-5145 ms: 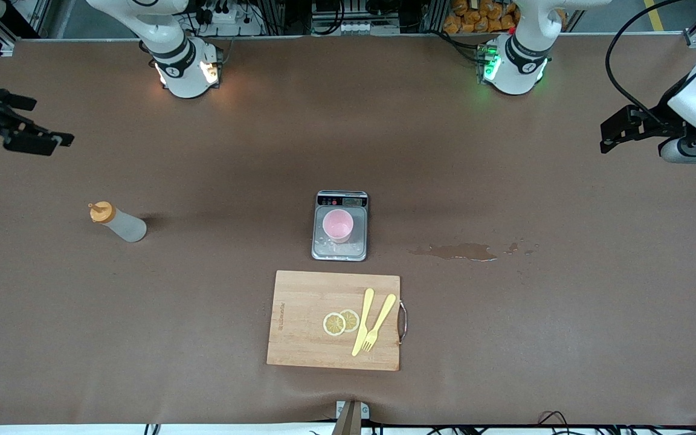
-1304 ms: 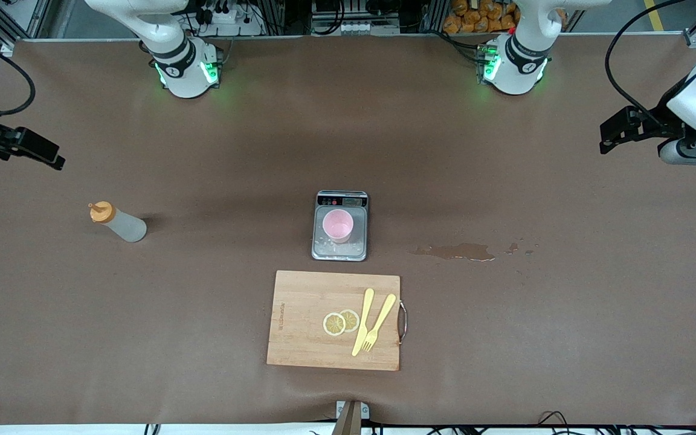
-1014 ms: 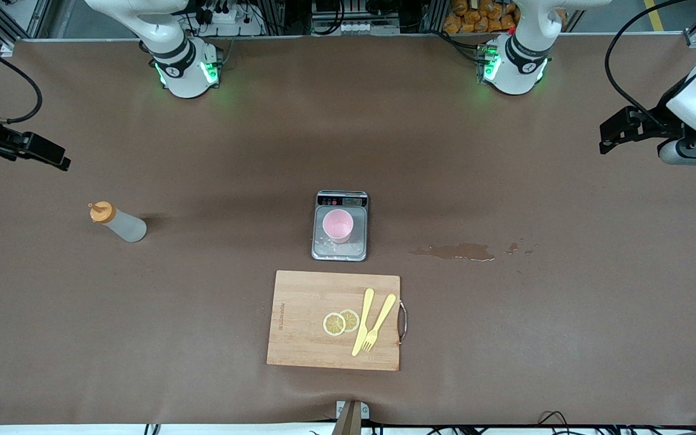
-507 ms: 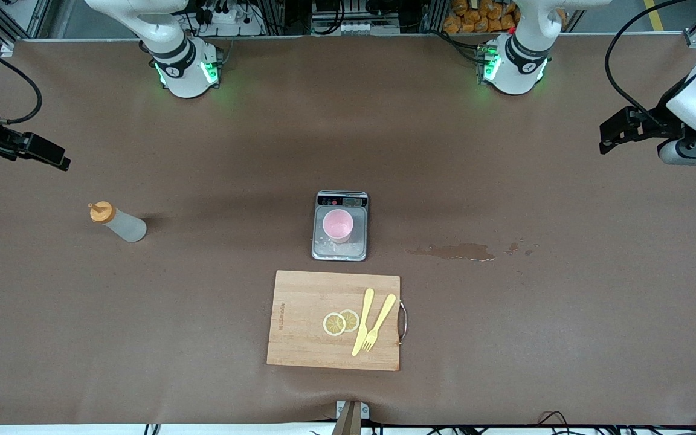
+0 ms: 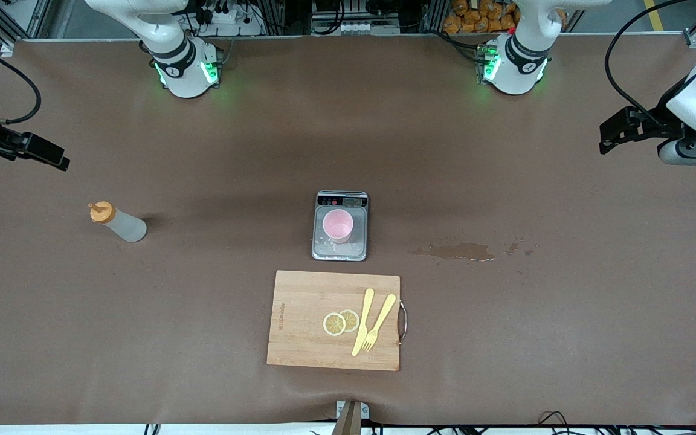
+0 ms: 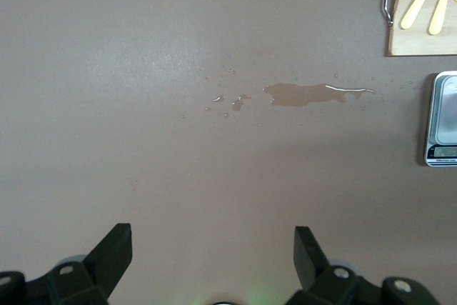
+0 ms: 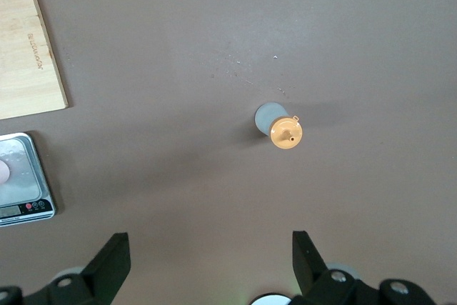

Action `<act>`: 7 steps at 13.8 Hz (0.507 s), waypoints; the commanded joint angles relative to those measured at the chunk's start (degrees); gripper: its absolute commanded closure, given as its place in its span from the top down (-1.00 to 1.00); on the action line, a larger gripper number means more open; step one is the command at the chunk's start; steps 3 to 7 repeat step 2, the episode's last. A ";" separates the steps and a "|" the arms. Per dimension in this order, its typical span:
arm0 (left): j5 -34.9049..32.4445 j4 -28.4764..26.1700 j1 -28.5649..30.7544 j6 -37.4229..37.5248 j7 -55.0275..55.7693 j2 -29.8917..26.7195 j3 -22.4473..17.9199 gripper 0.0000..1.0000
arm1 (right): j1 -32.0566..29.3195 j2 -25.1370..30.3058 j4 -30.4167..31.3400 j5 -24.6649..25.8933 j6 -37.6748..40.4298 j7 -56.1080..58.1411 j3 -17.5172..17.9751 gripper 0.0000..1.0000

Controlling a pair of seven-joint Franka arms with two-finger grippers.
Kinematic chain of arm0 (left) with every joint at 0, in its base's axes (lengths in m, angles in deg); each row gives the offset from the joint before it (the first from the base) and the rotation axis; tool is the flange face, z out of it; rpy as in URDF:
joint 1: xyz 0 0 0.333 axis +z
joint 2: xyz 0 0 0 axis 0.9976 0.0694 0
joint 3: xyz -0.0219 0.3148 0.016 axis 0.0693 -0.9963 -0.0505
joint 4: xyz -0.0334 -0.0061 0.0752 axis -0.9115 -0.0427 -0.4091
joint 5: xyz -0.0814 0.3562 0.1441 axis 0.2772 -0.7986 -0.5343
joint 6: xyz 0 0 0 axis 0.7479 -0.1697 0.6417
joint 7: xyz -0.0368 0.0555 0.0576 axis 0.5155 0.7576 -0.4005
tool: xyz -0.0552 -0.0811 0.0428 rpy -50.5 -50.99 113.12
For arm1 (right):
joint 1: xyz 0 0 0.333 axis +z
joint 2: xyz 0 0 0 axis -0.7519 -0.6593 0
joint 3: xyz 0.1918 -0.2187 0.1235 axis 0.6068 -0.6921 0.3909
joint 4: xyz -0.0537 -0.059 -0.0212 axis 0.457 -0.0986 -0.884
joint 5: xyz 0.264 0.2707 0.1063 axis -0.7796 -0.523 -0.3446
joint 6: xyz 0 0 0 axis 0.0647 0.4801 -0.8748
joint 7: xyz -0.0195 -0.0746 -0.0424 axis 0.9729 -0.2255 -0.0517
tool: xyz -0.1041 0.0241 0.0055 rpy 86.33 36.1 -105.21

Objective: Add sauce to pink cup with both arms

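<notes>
Sauce bottle (image 5: 118, 222) standing upright twd right arm's end of table; right gripper (image 7: 207, 262) is the near one.

Right gripper is hovering w/ fingers spread wide, holding nothing; the bottle, long axis vertical, orange cap (image 7: 286, 133) up, is showing just ahead of it in the right wrist view. Left gripper (image 6: 213, 256) is waiting open & empty over bare table by a spill (image 6: 314, 93), well apart. Pink cup (image 5: 338, 226) is sitting on scale (image 5: 340, 251) mid-table, btwn the two arms.

Robotics lab (arms (image 5: 173, 54), cabling)
</notes>
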 commanded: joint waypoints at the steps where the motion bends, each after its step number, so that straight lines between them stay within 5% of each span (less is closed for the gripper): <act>1: 0.03 0.51 0.23 0.64 0.52 0.20 0.23 1.00 | -0.64 0.95 0.60 0.58 0.17 -0.07 0.45 1.00; 7: 0.03 0.42 0.23 0.64 0.44 0.20 0.23 1.00 | -0.64 0.95 0.60 0.58 0.17 -0.07 0.45 1.00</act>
